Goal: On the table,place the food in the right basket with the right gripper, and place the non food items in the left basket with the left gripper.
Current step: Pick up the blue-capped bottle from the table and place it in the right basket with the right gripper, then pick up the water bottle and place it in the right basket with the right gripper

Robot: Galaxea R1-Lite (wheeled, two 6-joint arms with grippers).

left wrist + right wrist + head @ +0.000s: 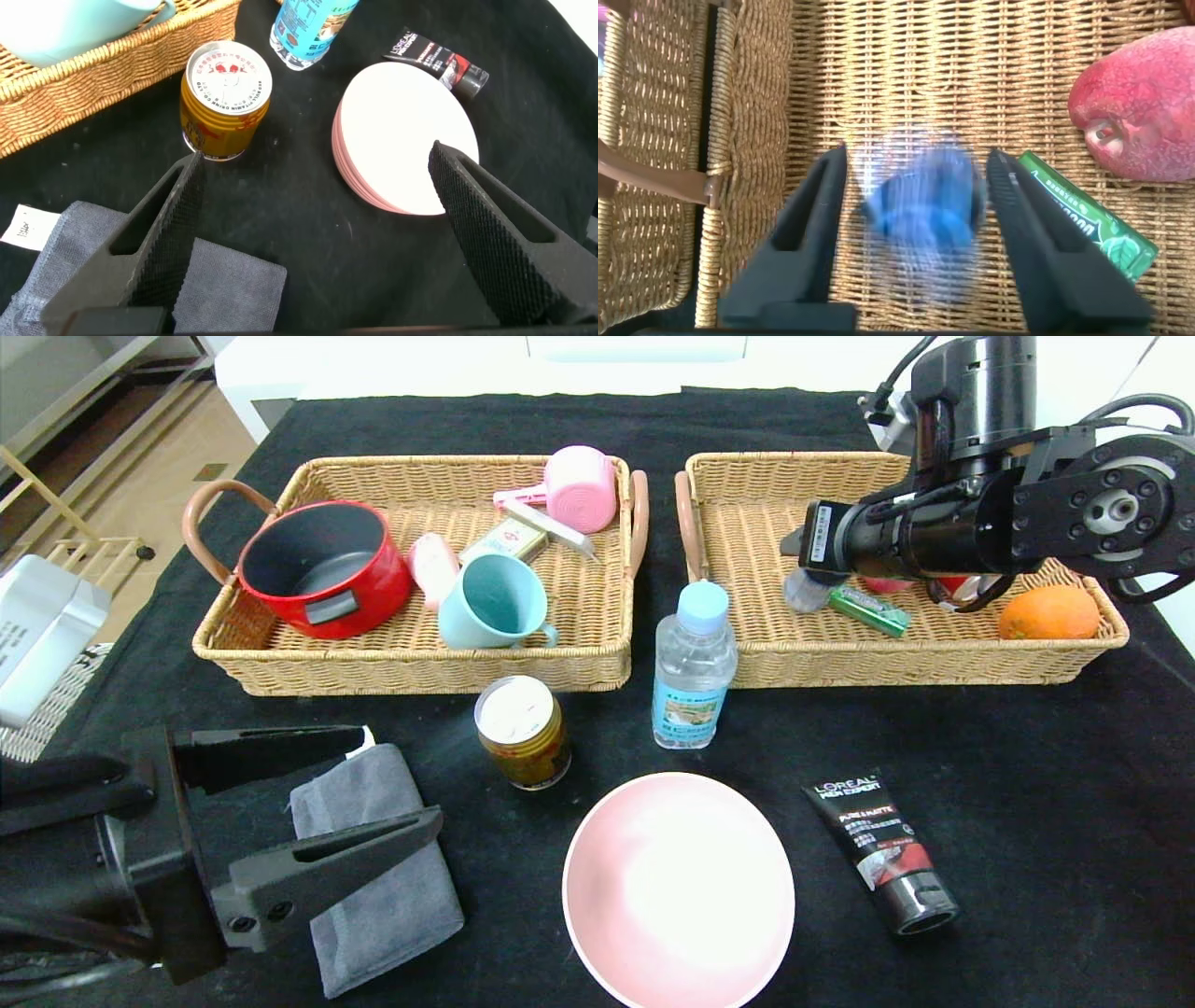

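My right gripper hangs over the left end of the right basket, open. The small clear jar with a dark blue lid is a blur between its fingers, with a gap on each side. My left gripper is open and empty, low over the folded grey towel at the front left. The water bottle, gold can, pink bowl and black L'Oreal tube sit on the black table. The left basket stands behind.
The left basket holds a red pot, a teal mug, a pink ribbed cup and small boxes. The right basket holds an orange, a green pack and a red fruit.
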